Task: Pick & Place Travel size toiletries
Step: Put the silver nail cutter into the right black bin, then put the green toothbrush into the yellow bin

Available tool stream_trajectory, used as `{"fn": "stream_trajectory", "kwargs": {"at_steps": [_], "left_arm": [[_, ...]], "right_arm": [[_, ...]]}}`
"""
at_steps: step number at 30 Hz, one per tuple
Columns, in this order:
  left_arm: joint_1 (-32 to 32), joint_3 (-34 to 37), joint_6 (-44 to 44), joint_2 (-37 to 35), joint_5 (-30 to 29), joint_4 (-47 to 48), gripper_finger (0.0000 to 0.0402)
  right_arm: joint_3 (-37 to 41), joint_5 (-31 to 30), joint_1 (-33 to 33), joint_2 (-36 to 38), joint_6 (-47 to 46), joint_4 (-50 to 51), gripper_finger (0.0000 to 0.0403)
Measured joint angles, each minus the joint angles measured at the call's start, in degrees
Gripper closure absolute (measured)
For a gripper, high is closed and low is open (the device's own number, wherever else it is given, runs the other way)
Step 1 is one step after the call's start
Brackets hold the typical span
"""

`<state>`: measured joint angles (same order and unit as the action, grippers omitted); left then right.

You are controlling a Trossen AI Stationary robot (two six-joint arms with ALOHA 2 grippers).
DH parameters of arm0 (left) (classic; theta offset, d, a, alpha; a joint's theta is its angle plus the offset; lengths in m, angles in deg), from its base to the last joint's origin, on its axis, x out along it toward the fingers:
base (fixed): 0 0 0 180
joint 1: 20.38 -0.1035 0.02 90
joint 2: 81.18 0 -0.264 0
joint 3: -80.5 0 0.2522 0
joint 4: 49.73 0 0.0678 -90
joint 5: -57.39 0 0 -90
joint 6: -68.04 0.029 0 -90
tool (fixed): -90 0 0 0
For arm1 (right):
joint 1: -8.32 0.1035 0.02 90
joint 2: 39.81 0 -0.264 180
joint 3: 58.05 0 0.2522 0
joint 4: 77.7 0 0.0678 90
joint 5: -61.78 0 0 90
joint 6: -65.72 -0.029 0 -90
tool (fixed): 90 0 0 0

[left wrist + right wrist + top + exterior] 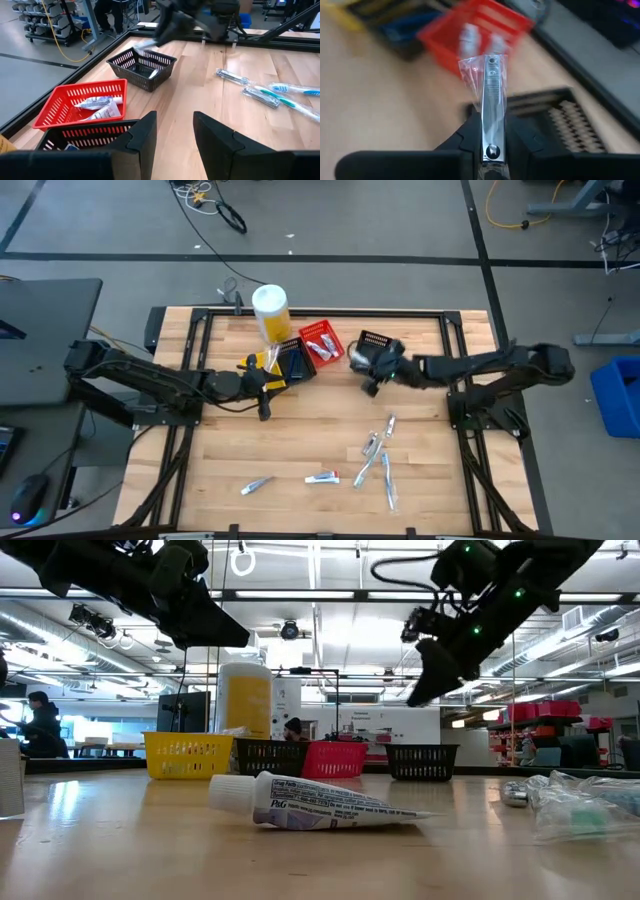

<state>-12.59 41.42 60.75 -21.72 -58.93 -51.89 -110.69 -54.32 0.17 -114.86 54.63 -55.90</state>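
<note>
Two arms reach toward the middle of the wooden bench point(300, 430) in the high view. Right hand point(492, 145), upper centre-right of that view, is clamped on a silvery nail clipper point(491, 107) sealed in a clear sleeve; the right wrist view shows the clipper standing up between the fingers over a black basket point(375, 340), with the scene behind it smeared and hard to read. Left hand point(174, 132), just left of centre in the high view, has its fingers parted with nothing between them, sitting beside the baskets. Basket row, upper middle of the high view: a yellow basket point(187, 755) mostly hidden beneath the left arm and a yellow canister point(271, 313) with white lid; a second black basket point(75, 137), its contents cut off at the lower edge of the left wrist view; a red basket point(82, 102) holding two white tubes point(100, 107). Loose toiletries, lower half of the high view: one white tube with red end point(322, 477), one small packet point(257, 485) at lower left, its kind unclear, and a cluster of bagged toothbrushes point(378, 460) and silvery nail clippers at lower right, individual count uncertain where they overlap. Low view: a white tube point(320, 805) fills the foreground, and wrapped items at right are cut by the frame edge.
</note>
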Motion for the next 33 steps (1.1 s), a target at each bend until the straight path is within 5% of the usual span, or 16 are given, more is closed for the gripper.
{"fn": "stream_trajectory", "kwargs": {"at_steps": [7, 15, 33], "left_arm": [[0.00, 0.00, -0.04, 0.02, 0.00, -0.20, 0.0264], [-0.01, 0.00, -0.82, 0.02, -0.01, -0.34, 0.0264], [0.00, 0.00, -1.32, 0.02, -0.02, -0.27, 0.0264]], "right_arm": [[0.00, 8.95, -9.99, -2.79, 6.29, 7.84, 0.0334], [0.00, 14.96, -16.64, -9.31, 12.11, 4.31, 0.0329], [-0.80, 18.90, -18.79, -12.37, 14.43, -1.48, 0.0231]]}}
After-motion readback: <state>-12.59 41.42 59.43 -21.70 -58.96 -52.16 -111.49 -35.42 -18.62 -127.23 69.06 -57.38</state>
